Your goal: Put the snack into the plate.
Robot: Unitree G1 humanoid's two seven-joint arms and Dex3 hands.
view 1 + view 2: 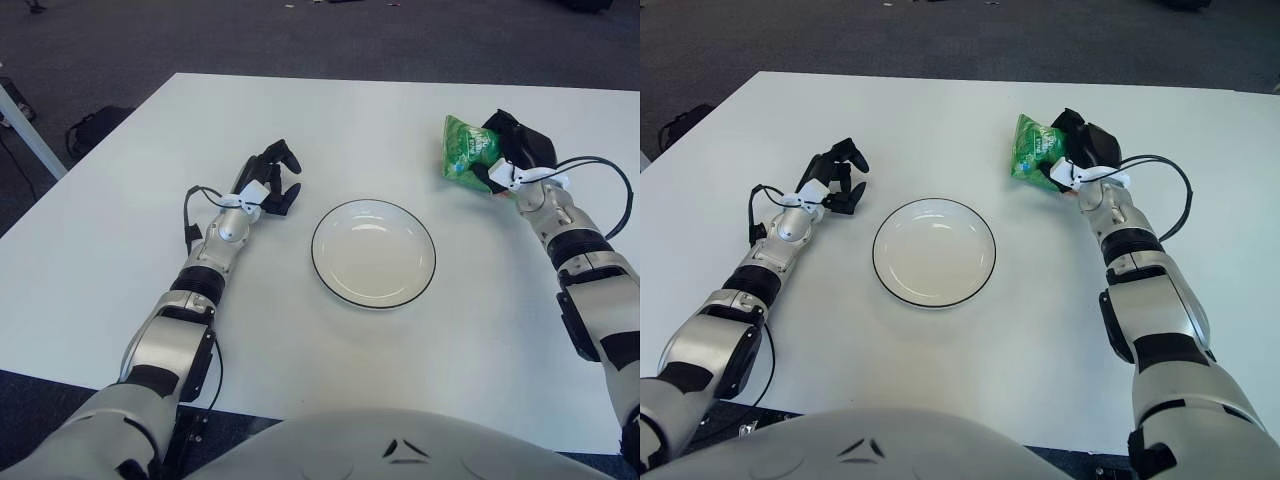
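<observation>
One crinkled green foil snack bag [467, 155] and one round white plate with a thin black rim [372, 252] are on one white table [350, 120]. Two black three-finger hands show, left hand [270, 182] and right hand [515, 148].

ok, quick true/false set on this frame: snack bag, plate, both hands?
1. The right hand grips the green snack bag. True.
2. The snack bag lies in the white plate. False: it is held beyond the plate, on its right.
3. The plate holds nothing. True.
4. The left hand holds the plate's rim. False: it shows to the plate's left, apart from it, fingers curled on nothing.
5. The plate sits on the white table between the two hands. True.
</observation>
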